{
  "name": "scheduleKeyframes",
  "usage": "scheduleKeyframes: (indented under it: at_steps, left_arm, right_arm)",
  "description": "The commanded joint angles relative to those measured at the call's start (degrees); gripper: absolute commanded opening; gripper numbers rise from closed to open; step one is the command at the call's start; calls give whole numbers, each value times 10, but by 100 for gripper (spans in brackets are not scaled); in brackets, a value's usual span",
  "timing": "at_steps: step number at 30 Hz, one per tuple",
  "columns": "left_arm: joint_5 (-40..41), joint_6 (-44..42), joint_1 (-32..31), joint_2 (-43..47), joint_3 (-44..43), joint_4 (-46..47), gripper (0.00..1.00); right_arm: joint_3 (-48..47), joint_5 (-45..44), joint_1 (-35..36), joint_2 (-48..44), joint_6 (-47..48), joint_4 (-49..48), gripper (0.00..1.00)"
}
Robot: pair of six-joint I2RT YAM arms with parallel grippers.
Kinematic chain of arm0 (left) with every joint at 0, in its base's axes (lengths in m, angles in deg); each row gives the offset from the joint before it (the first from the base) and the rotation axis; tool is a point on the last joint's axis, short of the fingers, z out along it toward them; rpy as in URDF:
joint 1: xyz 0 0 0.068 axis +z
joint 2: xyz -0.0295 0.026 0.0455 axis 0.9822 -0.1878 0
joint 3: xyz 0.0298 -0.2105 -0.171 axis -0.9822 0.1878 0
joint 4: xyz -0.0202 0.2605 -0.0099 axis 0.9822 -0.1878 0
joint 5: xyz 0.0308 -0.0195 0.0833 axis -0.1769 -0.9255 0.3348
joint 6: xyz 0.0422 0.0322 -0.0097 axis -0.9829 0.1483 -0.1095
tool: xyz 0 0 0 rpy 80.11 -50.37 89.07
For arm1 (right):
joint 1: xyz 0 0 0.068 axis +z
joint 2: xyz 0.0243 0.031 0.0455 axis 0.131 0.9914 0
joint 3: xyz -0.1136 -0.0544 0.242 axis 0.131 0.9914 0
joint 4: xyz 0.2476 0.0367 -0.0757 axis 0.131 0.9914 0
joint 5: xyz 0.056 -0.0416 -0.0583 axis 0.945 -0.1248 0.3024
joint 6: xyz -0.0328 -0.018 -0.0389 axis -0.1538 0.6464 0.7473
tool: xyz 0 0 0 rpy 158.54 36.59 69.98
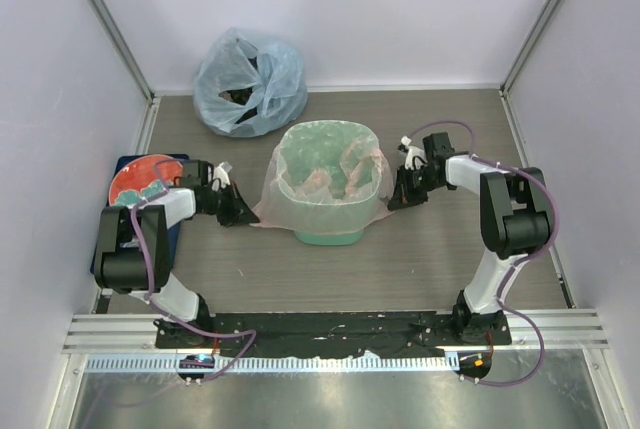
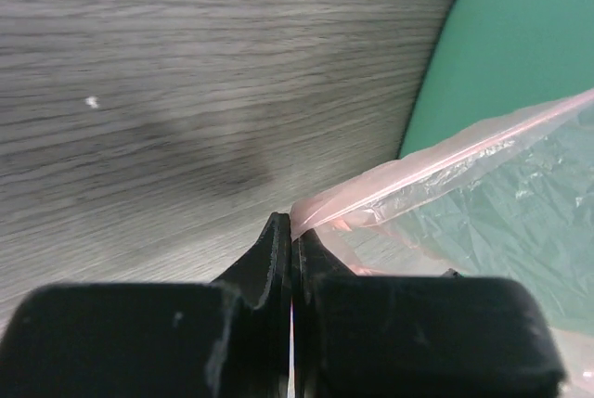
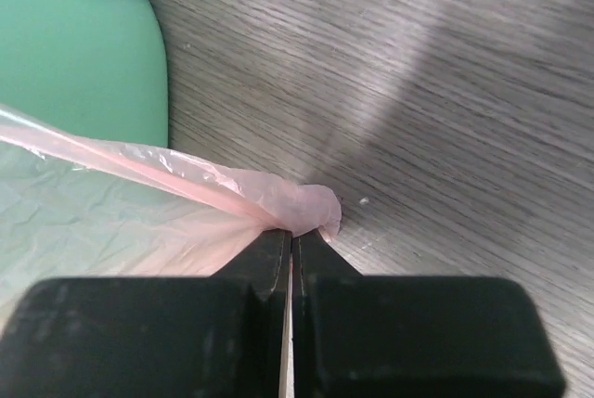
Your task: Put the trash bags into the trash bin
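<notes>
L fingers [image 2: 275, 254] pressed tight, pinching pink bag [image 2: 436, 166] hem at bin's 9 o'clock. R fingers [image 3: 271, 259] same, pinching a bunched hem corner at 3 o'clock. Bag sits inside mint bin [image 1: 326, 233], mid counter [image 1: 430, 259], w/ hem folded over the rim as a skirt. Film looks v. thin, crinkly, near weightless, prob slippery & easy to tear; zero stiffness, follows any pull. Best hold = bunched hem edge, low force, even pull both sides. Other item: blue bag [image 1: 250, 84] at 11 o'clock, close beside the bin.

Pink trash bag [image 1: 268, 194] draped over upright mint-green bin [image 1: 328, 234], mid-table
</notes>
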Motion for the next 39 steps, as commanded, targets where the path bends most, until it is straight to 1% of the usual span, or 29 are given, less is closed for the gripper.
scheduleKeyframes:
  at_steps: [1,2,3,4,5,6,7,8,9,11,12,13,15,16,17,18,19,20,21,22,24,25,26,28,30,33,36,37,39]
  left_arm:
    - [44,-35,11,1,-24,-20,0]
    - [34,-44,12,6,-29,-24,0]
    - [23,-51,13,13,-41,-28,17]
    - [6,-59,16,27,-45,-38,34]
    - [0,-74,25,64,-48,-42,51]
    - [-2,-84,32,89,-55,-48,72]
    - [-8,-97,37,110,-59,-64,77]
    - [-9,-110,50,147,-65,-78,80]
    - [-14,-152,58,163,-73,-94,85]
    - [-29,-193,82,188,-104,-152,93]
    - [-30,-237,90,206,-113,-171,95]
    - [-32,-263,96,215,-135,-208,95]
    - [-52,-310,105,240,-158,-239,96]
    - [-52,-314,106,248,-169,-232,97]
    - [-49,-302,105,253,-176,-241,98]
    - [-70,-308,105,258,-182,-247,97]
    - [-107,-426,106,261,-202,-287,98]
    - [-146,-512,105,257,-222,-349,99]
    - [-208,-608,105,252,-240,-410,100]
    - [-222,-668,105,244,-254,-475,100]
    - [-239,-693,104,233,-247,-471,100]
    - [-257,-712,100,224,-245,-482,100]
    - [-263,-768,95,206,-245,-490,100]
    - [-281,-814,71,182,-249,-499,98]
    - [-287,-834,54,149,-259,-491,96]
    - [-296,-816,26,108,-278,-441,94]
    - [-293,-802,2,78,-294,-399,92]
    - [-288,-782,-19,74,-295,-369,91]
    - [-282,-761,-33,62,-293,-335,90]
  right_arm:
    - [6,-25,-5,-21,38,-19,12]
    - [8,-14,-10,-31,38,-19,24]
    - [10,9,-14,-46,38,-18,35]
    - [13,19,-20,-77,40,-15,54]
    - [13,26,-34,-97,50,-10,60]
    - [12,41,-40,-116,63,-3,67]
    - [11,48,-48,-154,75,16,73]
    - [8,55,-58,-173,93,27,75]
    - [5,63,-74,-190,123,38,77]
    - [-6,88,-87,-240,155,76,80]
    - [-10,97,-99,-257,193,89,81]
    - [-21,106,-101,-272,216,112,84]
    - [-27,122,-102,-314,258,126,88]
    - [-28,129,-102,-325,280,124,91]
    - [-26,140,-102,-337,283,117,91]
    - [-26,147,-102,-352,287,111,91]
    - [-32,159,-102,-356,302,126,99]
    - [-39,187,-102,-356,373,144,100]
    - [-48,204,-101,-341,399,161,100]
    - [-67,214,-99,-330,416,179,100]
    - [-86,246,-97,-301,453,194,99]
    - [-106,256,-96,-273,479,227,98]
    - [-115,264,-90,-258,537,243,98]
    - [-136,275,-81,-224,577,267,97]
    - [-149,276,-66,-208,612,272,96]
    - [-172,275,-27,-179,659,283,95]
    - [-187,275,-12,-156,674,289,95]
    - [-192,275,-7,-150,692,296,94]
    - [-197,274,-2,-133,709,303,94]
